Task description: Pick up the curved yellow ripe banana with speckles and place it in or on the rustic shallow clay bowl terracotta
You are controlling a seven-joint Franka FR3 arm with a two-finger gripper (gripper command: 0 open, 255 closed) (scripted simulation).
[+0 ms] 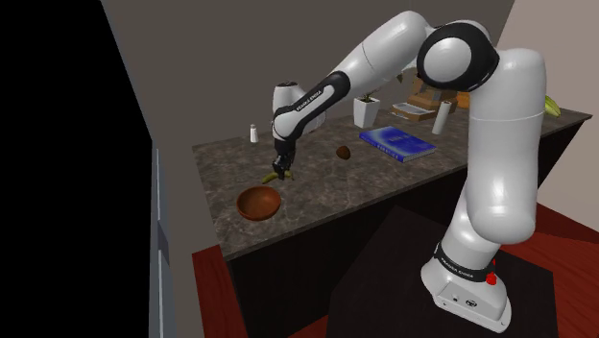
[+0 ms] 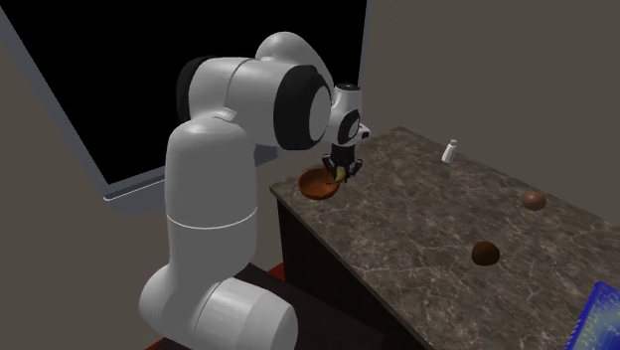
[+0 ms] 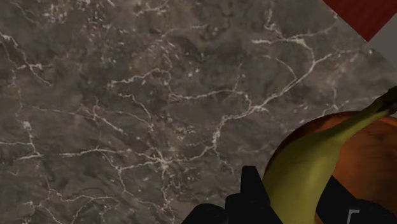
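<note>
Banana point(image 3: 304, 170), yellow and curved, is hanging clamped between the fingers of the black gripper point(image 3: 294, 192), over the dark marble countertop point(image 3: 127, 95), just beside the terracotta bowl point(image 1: 259, 204).

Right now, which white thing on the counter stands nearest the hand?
The small white shaker, standing alone. The white planter and white cylinder stand farther from the hand, near the blue book.

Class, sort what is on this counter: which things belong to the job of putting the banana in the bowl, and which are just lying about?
Belongs to the job: banana, reddish-brown bowl, gripper clasping the banana.
Lying about: blue book, white shaker, brown round object.
</note>
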